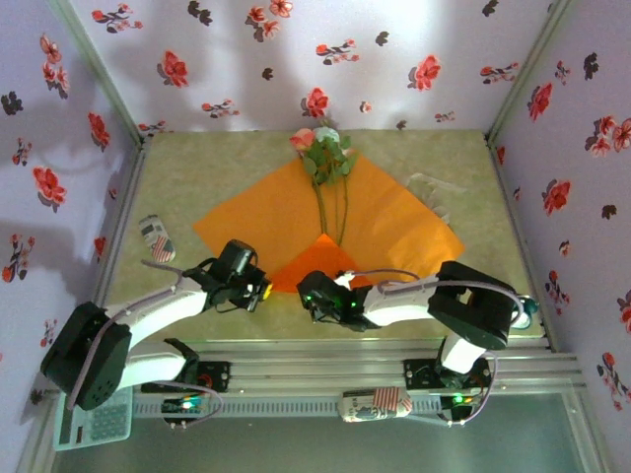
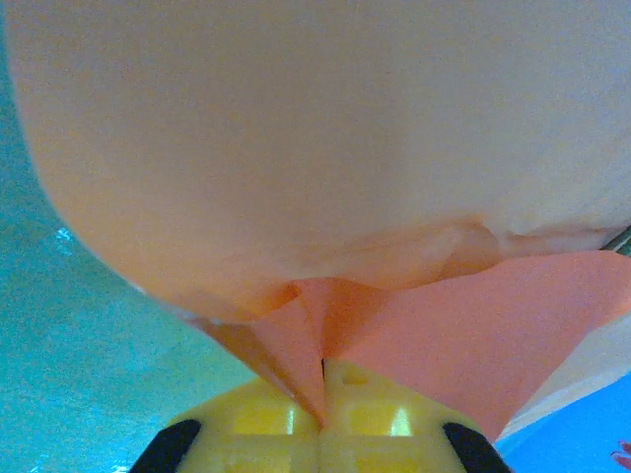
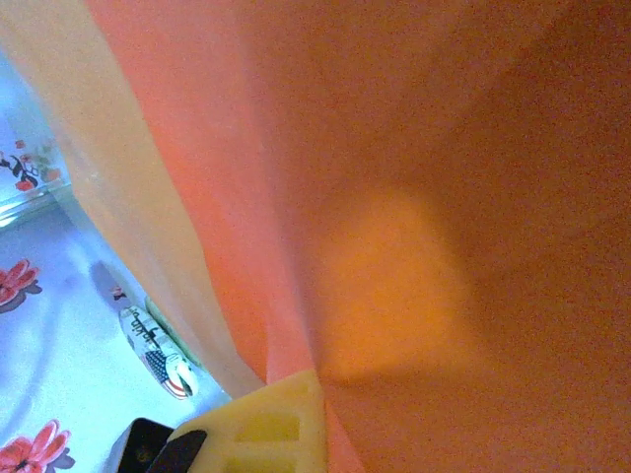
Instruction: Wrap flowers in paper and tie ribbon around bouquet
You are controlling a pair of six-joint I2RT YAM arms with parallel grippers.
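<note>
Orange paper (image 1: 394,222) lies beneath the flowers (image 1: 323,156); left gripper (image 2: 322,370) pinches its near corner tightly, right gripper (image 1: 310,296) alongside, its grip impossible to judge.

Soft overhead light fills the top view, with faint grey shadows on the left wall (image 1: 44,197). Both wrist views are blurred, the paper (image 2: 315,148) too close to focus: washed-out peach in the left, deep orange in the right.

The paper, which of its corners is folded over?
The near corner: doubled back as a darker orange triangle; the left corner and right corner lie flat.
</note>
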